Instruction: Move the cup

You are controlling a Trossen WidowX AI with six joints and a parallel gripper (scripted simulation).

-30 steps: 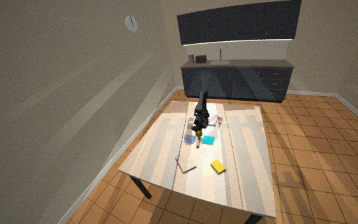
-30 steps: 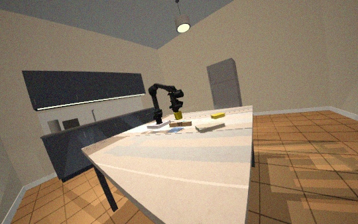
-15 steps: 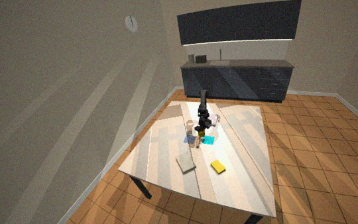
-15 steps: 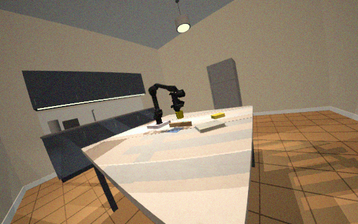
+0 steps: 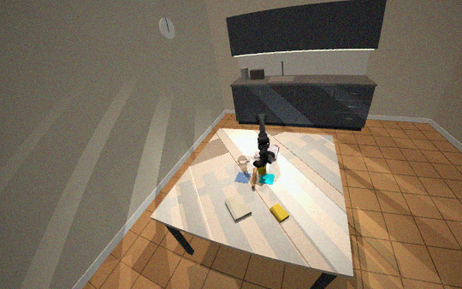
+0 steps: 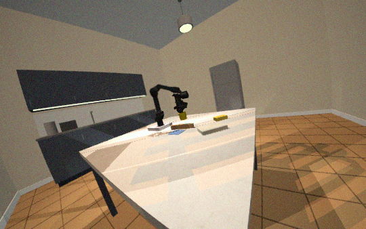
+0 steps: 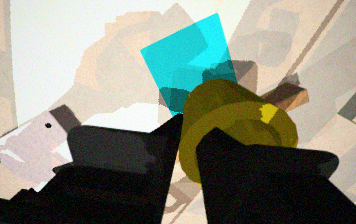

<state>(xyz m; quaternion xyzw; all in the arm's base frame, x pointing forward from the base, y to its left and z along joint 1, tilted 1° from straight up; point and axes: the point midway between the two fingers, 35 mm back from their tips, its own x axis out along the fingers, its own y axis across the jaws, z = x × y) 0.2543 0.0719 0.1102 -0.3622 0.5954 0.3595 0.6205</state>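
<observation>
The yellow cup (image 5: 262,170) (image 6: 183,116) (image 7: 207,97) is held above the table. My gripper (image 5: 262,166) (image 6: 182,112) (image 7: 188,119) is shut on the cup's wall, with one finger reaching over its rim. The cyan pad (image 5: 268,179) (image 7: 170,57) lies below the cup, just beyond it in the wrist view; it is not visible in the exterior view. The blue pad (image 5: 242,178) (image 6: 177,132) lies bare on the other side of the wooden bar. Marbles cannot be made out inside the cup.
The wooden bar (image 5: 254,180) (image 6: 183,126) (image 7: 293,101) lies between the two pads, close to the cup. A flat pale book-like slab (image 5: 238,208) (image 6: 213,129) and a yellow block (image 5: 279,212) (image 6: 220,118) lie farther from the arm's base.
</observation>
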